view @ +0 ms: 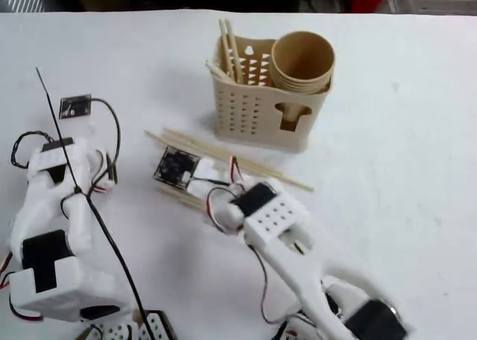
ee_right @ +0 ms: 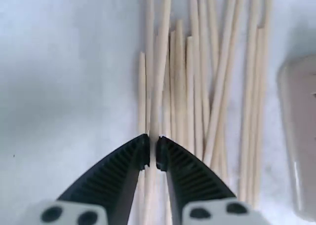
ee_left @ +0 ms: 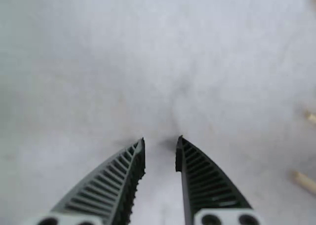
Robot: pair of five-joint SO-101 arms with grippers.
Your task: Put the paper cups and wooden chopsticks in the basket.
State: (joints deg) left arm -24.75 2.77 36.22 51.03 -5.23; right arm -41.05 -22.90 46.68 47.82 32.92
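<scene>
Overhead, a perforated basket stands in the upper centre of the high view; stacked cups sit in its right compartment and a few chopsticks stand upright in its left one; the others lie in a loose flat bundle on the table just in front of it, mid-frame. The right arm comes up from the lower right and ends over that bundle; the left arm sits at the left edge, apart from it.

Right gripper: jaws almost closed, tips pinching a single stick on one side of the bundle; how far along its length, I cannot tell. Left gripper: jaws parted by a narrow gap, nothing between them, over bare table.

Handling, as a judgement: the sticks look light, stiff, smooth and thin; one could roll or slip from the ribbed tips; gripped near an end it would likely swing, so a hold near the middle seems steadier; neighbours touching it may drag along.

The right wrist view gives the pinch itself and how tightly the sticks crowd, with the basket's wall beside them; the high view gives the basket's contents and where both arms are; the left wrist view adds two stick tips near that gripper.
</scene>
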